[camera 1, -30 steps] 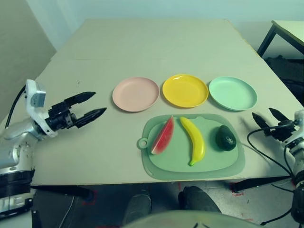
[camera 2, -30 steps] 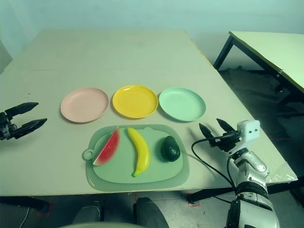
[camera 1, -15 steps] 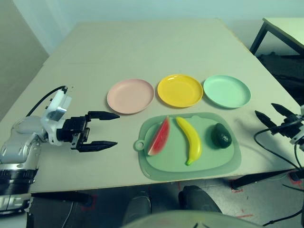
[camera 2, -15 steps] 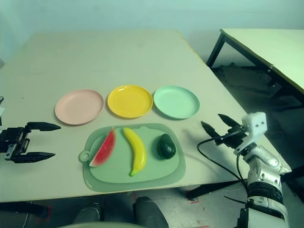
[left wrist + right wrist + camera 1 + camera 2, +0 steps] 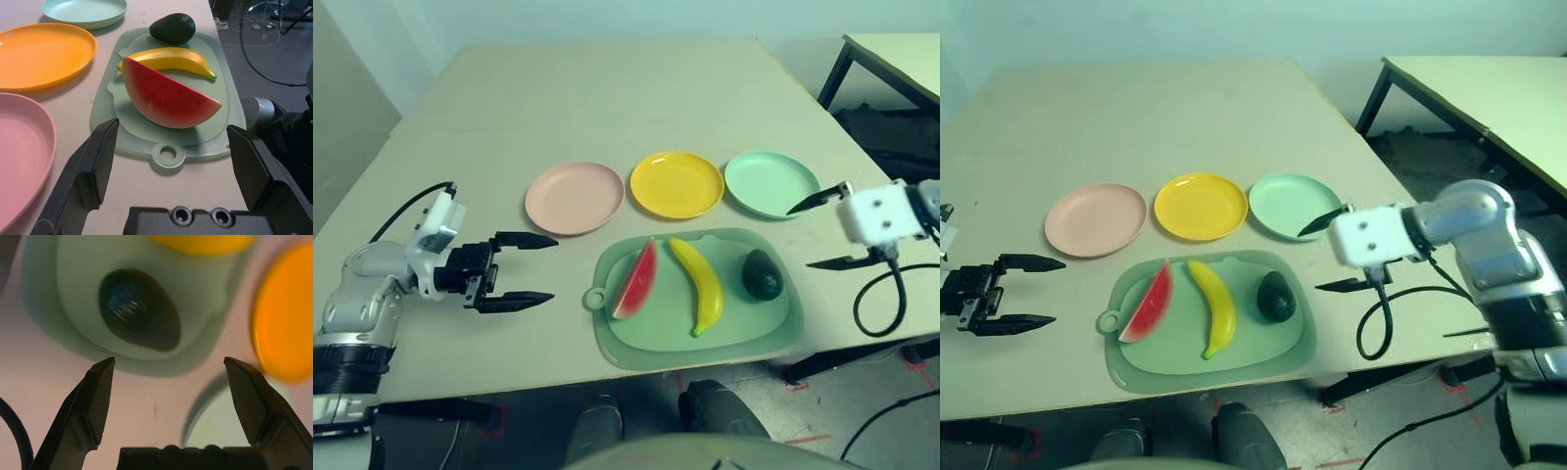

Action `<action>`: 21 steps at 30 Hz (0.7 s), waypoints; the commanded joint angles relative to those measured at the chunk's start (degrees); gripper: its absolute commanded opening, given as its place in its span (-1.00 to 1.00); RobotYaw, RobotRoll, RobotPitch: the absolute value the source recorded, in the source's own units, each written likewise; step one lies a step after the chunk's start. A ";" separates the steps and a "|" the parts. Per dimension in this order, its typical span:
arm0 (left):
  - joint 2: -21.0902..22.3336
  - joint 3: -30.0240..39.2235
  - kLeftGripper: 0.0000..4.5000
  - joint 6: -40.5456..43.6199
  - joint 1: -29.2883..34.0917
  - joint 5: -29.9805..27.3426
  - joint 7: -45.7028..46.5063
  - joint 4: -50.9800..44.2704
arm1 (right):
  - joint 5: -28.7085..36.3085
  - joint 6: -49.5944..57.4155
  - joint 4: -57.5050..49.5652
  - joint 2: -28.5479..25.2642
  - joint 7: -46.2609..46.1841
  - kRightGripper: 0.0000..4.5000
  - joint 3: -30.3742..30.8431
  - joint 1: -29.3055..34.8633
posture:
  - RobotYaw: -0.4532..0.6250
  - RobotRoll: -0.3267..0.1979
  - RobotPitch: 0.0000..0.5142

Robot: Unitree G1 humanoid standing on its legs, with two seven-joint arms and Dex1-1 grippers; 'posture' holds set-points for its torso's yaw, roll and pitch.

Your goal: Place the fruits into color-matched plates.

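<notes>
Red toy watermelon wedge with green rind (image 5: 636,282), curved yellow plastic banana (image 5: 699,285), small dark green avocado (image 5: 763,274) lie side by side on pale green cutting board (image 5: 636,338); avocado just beside right gripper (image 5: 820,232), watermelon ahead of left gripper (image 5: 536,269) (both spread wide, empty); pale pink plate (image 5: 575,198), bright yellow plate (image 5: 676,184), mint green plate (image 5: 770,183) bare.

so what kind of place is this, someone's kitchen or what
More likely a robot test room than a kitchen: a bare table with toy fruit such as a banana on a cutting board, and loose cables on the floor.
</notes>
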 commanded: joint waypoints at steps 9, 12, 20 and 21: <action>0.22 1.50 0.99 -2.42 3.35 1.73 0.62 -3.02 | -1.50 -13.90 7.13 0.97 0.65 1.00 14.79 -7.99 | -0.36 0.25 -0.76; 0.26 1.07 0.99 -2.19 3.25 1.78 0.43 -3.19 | -0.87 -13.02 5.92 2.11 0.65 1.00 15.50 -8.12 | -0.37 0.25 -0.76; -0.35 -0.07 0.99 -1.85 1.81 2.12 0.10 -2.85 | 0.53 -8.93 0.94 3.39 0.65 1.00 15.42 -6.04 | -0.39 0.25 -0.77; -0.40 -0.12 0.99 -1.88 1.69 2.18 0.04 -2.79 | 0.51 -8.66 0.60 3.48 0.65 1.00 15.39 -5.88 | -0.39 0.25 -0.77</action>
